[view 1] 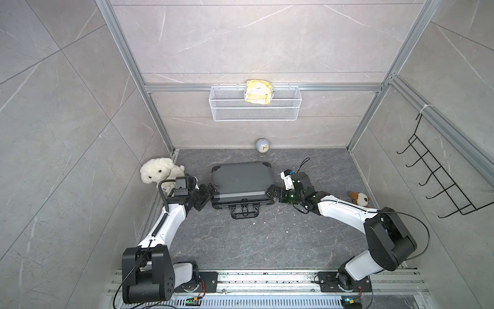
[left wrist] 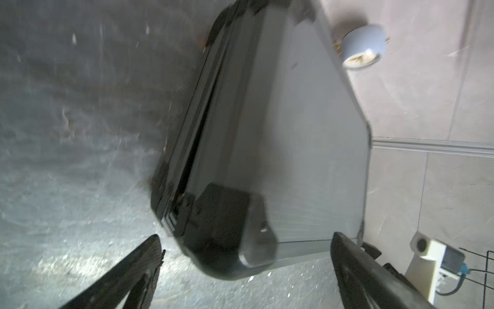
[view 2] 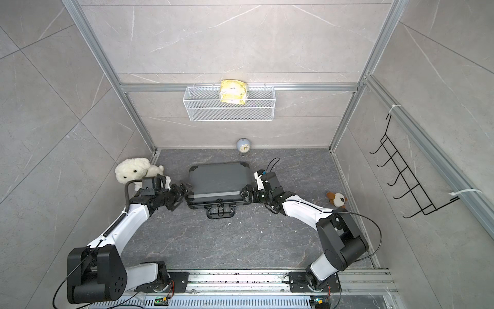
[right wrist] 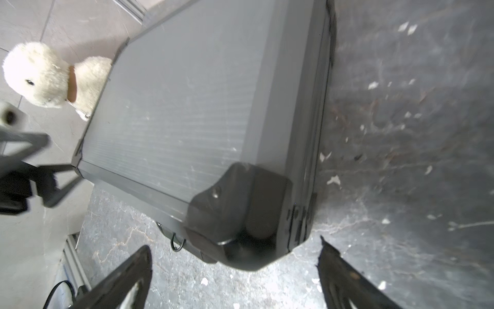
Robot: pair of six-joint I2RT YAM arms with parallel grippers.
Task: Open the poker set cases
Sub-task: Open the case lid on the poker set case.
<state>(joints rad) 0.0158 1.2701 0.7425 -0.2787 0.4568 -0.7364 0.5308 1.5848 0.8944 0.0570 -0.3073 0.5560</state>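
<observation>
The poker set case point(view 1: 242, 183) point(view 2: 219, 180) is dark grey with black corner guards. It lies flat on the dark floor with its lid down and its black handle point(view 1: 244, 212) facing the arms' bases. My left gripper point(view 1: 211, 191) point(view 2: 187, 191) stands open at the case's front left corner. In the blurred left wrist view, the left gripper point(left wrist: 246, 237) has its fingers either side of the corner guard point(left wrist: 222, 227) without touching it. My right gripper point(view 1: 272, 194) point(right wrist: 234, 244) is open in the same way at the front right corner guard point(right wrist: 240, 214).
A white plush dog point(view 1: 160, 172) sits at the back left, right behind the left wrist. A small brown plush point(view 1: 359, 198) lies on the right. A round clock point(view 1: 262, 145) stands by the back wall. Above it hangs a wire basket point(view 1: 283, 112) holding a yellow packet point(view 1: 258, 91). A black hook rack point(view 1: 438, 174) hangs on the right wall.
</observation>
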